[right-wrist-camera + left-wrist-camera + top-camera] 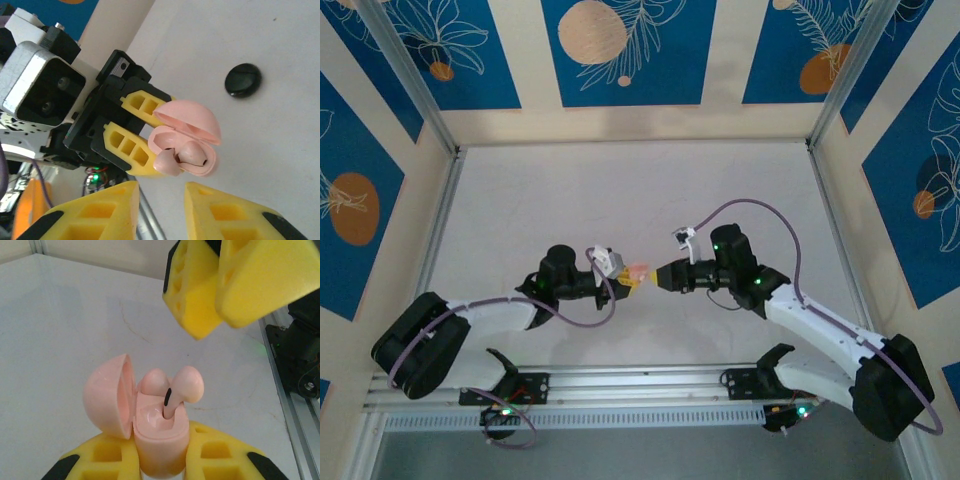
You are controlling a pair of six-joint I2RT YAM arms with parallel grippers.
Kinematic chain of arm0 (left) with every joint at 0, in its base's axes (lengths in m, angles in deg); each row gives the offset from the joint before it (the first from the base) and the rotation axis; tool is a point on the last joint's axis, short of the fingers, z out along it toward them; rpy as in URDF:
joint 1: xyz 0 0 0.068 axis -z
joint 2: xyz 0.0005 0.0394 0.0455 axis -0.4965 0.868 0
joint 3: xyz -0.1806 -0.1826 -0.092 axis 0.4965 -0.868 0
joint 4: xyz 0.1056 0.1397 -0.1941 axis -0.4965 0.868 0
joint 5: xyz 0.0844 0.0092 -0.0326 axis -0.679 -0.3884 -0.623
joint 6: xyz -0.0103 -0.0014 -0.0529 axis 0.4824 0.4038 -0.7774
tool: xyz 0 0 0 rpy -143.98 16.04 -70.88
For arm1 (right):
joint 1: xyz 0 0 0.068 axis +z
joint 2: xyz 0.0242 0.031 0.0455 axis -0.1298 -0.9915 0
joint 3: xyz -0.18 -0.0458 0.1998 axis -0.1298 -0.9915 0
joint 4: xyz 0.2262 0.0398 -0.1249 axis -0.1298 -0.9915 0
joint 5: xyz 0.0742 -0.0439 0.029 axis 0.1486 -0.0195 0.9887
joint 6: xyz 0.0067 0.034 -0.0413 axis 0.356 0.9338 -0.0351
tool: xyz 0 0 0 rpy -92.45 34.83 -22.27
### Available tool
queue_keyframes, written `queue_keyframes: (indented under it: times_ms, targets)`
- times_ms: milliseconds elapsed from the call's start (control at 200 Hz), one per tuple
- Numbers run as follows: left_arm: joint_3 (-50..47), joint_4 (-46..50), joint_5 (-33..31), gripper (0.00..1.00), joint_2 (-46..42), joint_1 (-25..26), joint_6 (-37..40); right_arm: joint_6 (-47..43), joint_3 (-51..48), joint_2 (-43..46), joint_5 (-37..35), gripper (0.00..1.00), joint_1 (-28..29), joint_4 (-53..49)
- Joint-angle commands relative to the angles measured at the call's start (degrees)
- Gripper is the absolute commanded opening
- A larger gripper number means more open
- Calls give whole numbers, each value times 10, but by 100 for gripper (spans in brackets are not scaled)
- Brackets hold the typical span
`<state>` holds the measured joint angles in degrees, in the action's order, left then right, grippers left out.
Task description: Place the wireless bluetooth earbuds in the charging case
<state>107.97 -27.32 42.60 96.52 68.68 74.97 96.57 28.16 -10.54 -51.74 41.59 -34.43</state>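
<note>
My left gripper (pixel 160 462) is shut on the body of the pink charging case (pixel 159 437), held above the table with its lid (pixel 107 395) swung open. Two pale pink earbuds sit in it. One earbud (pixel 154 382) lies low in its well; the other earbud (pixel 188 385) stands tilted with only its stem in the slot. In the right wrist view the case (pixel 192 117) shows that tilted earbud (pixel 167 162) hanging over the rim. My right gripper (pixel 161 210) hovers just off the case, open, with nothing between its fingers (pixel 200 295). In the top view both grippers (pixel 623 281) (pixel 658 278) meet at the case (pixel 637 272).
A round black case (pixel 243 80) lies closed on the white table (pixel 620 190) beyond the pink one. An aluminium rail (pixel 640 375) runs along the near edge by the arm bases, and patterned walls stand on the other three sides.
</note>
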Motion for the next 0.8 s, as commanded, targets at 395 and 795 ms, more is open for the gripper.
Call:
queue_keyframes:
  times_ms: [395, 795]
  targets:
    - [-5, -5, 7, 17, -32, 4, 7, 29, -9, -38, 72, 22, -6, 81]
    - [-3, -1, 4, 17, -37, 4, 8, 34, -5, -63, 82, 17, -1, 107]
